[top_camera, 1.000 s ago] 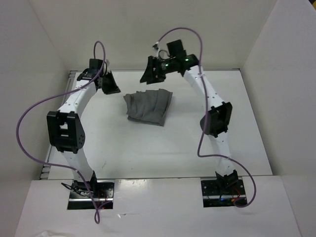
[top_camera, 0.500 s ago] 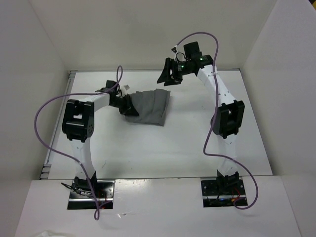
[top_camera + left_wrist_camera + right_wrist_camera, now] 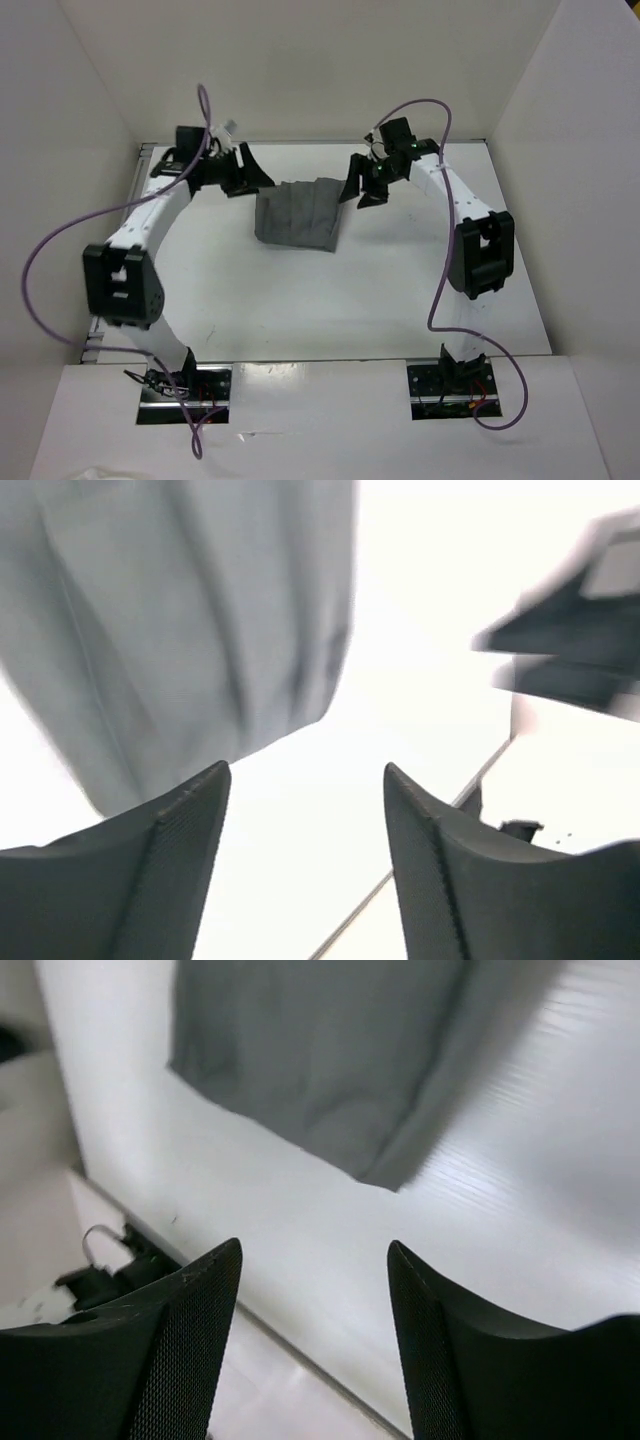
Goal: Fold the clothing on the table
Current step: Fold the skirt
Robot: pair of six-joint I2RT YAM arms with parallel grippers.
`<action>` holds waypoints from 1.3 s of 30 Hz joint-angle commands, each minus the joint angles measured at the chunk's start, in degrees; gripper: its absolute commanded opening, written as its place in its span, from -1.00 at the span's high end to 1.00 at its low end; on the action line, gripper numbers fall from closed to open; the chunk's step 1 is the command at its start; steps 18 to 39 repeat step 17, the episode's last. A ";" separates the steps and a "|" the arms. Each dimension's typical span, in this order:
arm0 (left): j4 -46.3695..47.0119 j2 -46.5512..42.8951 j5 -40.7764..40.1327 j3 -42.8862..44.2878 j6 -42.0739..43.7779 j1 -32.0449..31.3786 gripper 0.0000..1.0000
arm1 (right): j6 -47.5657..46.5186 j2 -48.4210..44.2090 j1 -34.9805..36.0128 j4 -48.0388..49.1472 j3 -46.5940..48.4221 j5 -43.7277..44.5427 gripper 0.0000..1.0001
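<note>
— Start with the left arm, from the near edge?
— Bolted at the near left, climbing to a bent elbow pushed out leftward, then reaching over to the far side of the table. Ending in the left gripper, turned inward toward the middle.
— Jaws?
— Spread apart, holding nothing; only bare white tabletop in the gap, seen from the wrist.
— And the right arm?
— Much the mirror: up from the near right, elbow out rightward, forearm angled back in toward the far middle. Tipped by the right gripper, likewise spread wide and empty.
— Whereabouts of the clothing?
— Flat on the far half of the table, between the two grippers; a grey block, creased in ridges from near to far. Just beside the left gripper at its far-left corner, just beside the right gripper at its far-right edge. Pinched by neither. From the right wrist, ahead of the fingertips across a strip of bare table; from the left, reaching to the outline of the left-hand finger.
— Touching any finger?
— Cannot tell from above or from the left wrist; apart in the right wrist view.
</note>
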 commanded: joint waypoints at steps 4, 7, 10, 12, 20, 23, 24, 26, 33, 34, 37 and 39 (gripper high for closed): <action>0.91 -19.65 -10.34 -17.25 -2.35 0.71 -0.43 | 8.23 -7.60 -2.71 3.02 -19.00 21.85 -0.31; 6.54 -21.68 -10.97 -32.17 -7.03 0.71 -0.43 | 13.59 -9.79 -2.71 7.49 -30.51 22.13 -0.31; 8.76 -22.83 -11.67 -37.33 -11.88 0.71 -0.43 | 15.18 -11.12 -2.71 9.27 -35.03 23.07 -0.31; 8.76 -23.36 -12.20 -37.34 -11.88 0.71 -0.43 | 15.18 -11.12 -2.71 9.78 -36.07 23.27 -0.33; 9.99 -22.23 -12.73 -37.25 -13.11 -0.34 -0.41 | 15.18 -10.50 -1.66 9.26 -35.47 23.26 -0.34; 9.99 -22.23 -12.73 -37.25 -13.11 -0.34 -0.41 | 15.18 -10.50 -1.66 9.26 -35.47 23.26 -0.34; 9.99 -22.23 -12.73 -37.25 -13.11 -0.34 -0.41 | 15.18 -10.50 -1.66 9.26 -35.47 23.26 -0.34; 9.99 -22.23 -12.73 -37.25 -13.11 -0.34 -0.41 | 15.18 -10.50 -1.66 9.26 -35.47 23.26 -0.34; 9.99 -22.23 -12.73 -37.25 -13.11 -0.34 -0.41 | 15.18 -10.50 -1.66 9.26 -35.47 23.26 -0.34; 9.99 -22.23 -12.73 -37.25 -13.11 -0.34 -0.41 | 15.18 -10.50 -1.66 9.26 -35.47 23.26 -0.34; 9.99 -22.23 -12.73 -37.25 -13.11 -0.34 -0.41 | 15.18 -10.50 -1.66 9.26 -35.47 23.26 -0.34; 9.99 -22.23 -12.73 -37.25 -13.11 -0.34 -0.41 | 15.18 -10.50 -1.66 9.26 -35.47 23.26 -0.34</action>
